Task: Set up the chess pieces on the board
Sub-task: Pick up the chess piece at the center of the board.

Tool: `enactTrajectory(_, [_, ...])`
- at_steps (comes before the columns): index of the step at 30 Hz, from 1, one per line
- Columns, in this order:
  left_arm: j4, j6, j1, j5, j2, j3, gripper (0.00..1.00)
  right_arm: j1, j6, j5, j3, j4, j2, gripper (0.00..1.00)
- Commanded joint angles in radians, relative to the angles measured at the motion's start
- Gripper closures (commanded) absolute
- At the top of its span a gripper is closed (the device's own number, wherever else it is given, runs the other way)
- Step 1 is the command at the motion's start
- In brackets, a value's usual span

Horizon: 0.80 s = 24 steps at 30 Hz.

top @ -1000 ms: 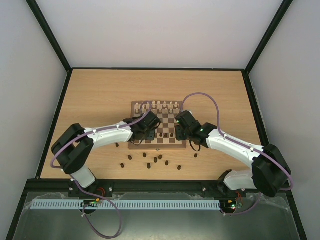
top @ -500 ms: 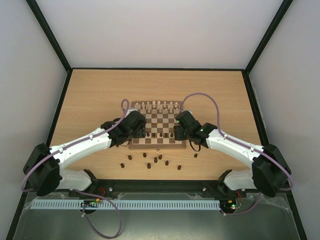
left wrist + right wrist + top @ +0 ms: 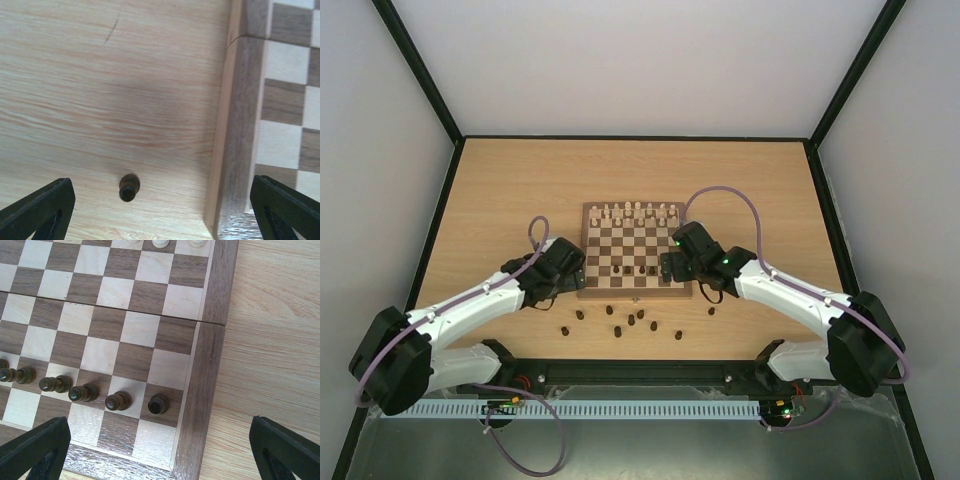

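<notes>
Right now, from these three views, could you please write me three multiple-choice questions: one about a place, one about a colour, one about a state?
1. In the left wrist view, where is the lone dark piece?
A) on the table beside the board
B) on a cream square
C) clamped in the fingers

2. What colour are the far-row pieces?
A) red
B) cream-white
C) dark brown

3. How is the right gripper?
A) shut on a pawn
B) shut, empty
C) open, empty

Key:
1 A: it lies on bare wood left of the border.
2 B: the top view shows pale pieces there.
3 C: its fingers stand wide apart, gripping nothing.
</notes>
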Motion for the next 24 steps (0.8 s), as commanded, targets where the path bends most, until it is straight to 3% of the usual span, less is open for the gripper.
enactTrajectory(1, [-0.007, -0.031, 0.009, -0.001, -0.007, -0.029, 0.01, 0.002, -0.001, -0.015, -0.020, -0.004, -0.028, 0.01])
enactTrajectory(7, [0.035, -0.025, 0.050, 0.020, 0.017, -0.066, 0.08, 0.002, -0.004, -0.025, -0.022, -0.001, -0.030, 0.01])
enactTrajectory(17, [0.095, -0.021, 0.075, 0.053, 0.052, -0.103, 0.43, 0.002, -0.007, -0.035, -0.023, 0.003, -0.025, 0.04])
enactTrajectory(24, [0.101, -0.020, 0.074, 0.045, 0.061, -0.114, 0.56, 0.002, -0.008, -0.036, -0.023, 0.004, -0.024, 0.04])
